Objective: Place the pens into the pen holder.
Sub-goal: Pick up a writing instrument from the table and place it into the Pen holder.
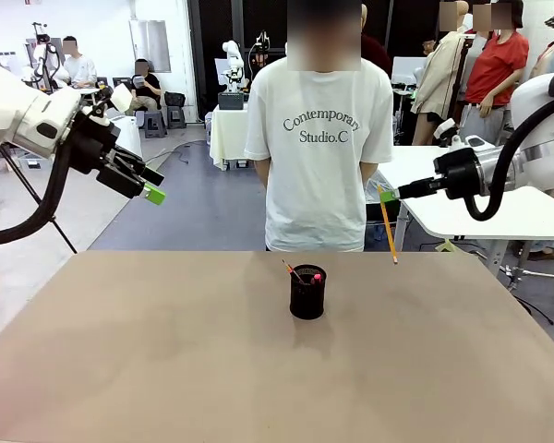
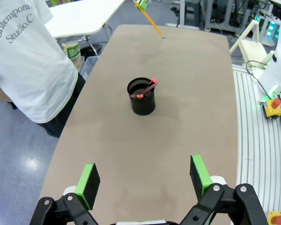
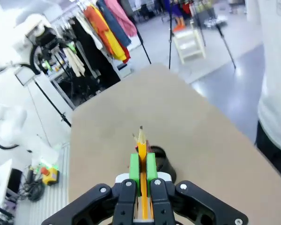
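Nearest me, my left gripper (image 2: 145,176) waits wide open and empty while my right gripper (image 1: 388,195), upper right, pinches the pencil (image 1: 388,231) tip-up, ready for the holder (image 1: 307,293) with several pens (image 1: 304,275).

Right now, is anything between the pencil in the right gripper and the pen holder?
Nothing visible. The right gripper holds the pencil in the air, up and to the right of the pen holder; bare table lies between. Several pens already lean inside, leaving room.
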You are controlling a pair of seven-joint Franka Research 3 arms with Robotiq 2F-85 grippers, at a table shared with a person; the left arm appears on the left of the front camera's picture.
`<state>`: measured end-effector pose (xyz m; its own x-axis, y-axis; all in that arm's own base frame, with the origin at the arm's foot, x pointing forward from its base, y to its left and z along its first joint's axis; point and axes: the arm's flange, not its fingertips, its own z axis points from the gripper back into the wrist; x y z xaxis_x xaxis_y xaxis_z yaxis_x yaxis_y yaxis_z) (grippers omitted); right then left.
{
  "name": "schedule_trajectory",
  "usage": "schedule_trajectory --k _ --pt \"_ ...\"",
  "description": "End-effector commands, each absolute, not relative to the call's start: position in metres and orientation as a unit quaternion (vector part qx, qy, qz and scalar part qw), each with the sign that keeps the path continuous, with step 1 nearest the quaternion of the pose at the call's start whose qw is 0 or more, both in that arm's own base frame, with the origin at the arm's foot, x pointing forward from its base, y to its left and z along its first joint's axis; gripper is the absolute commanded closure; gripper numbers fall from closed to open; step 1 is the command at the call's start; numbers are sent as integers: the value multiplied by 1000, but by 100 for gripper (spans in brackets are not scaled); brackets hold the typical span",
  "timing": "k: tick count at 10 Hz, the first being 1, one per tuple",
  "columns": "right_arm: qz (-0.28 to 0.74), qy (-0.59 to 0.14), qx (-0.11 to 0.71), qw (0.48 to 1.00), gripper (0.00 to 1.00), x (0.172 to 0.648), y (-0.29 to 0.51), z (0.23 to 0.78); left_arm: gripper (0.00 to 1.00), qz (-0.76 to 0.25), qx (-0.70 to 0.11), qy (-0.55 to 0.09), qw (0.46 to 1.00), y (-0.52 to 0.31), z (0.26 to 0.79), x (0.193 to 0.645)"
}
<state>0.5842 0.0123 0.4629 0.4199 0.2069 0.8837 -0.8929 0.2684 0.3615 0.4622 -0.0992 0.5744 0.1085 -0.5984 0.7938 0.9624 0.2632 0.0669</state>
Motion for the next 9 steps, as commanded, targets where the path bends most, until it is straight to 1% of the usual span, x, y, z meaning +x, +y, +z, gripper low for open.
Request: schedule_trajectory --k 1,2,3,6,7,8,9 --pt "407 -428 440 676 100 568 26 462 0 -552 -244 -372 705 -97 575 462" --pt "384 -468 425 673 100 569 26 466 0 -552 -244 -372 705 -97 575 462" --pt "405 -393 454 690 100 582 18 467 0 -552 -244 -372 705 -97 575 462" --pt "405 -393 454 690 100 582 18 467 0 -552 -244 -372 705 -97 575 462" --pt "403 -410 448 685 100 579 18 463 0 -552 -244 -372 705 -97 575 462" --pt "399 -460 458 648 100 574 26 453 0 -552 -244 -372 705 -97 575 462" --pt "419 -476 482 605 100 573 37 448 0 -552 -244 -372 705 -97 575 462"
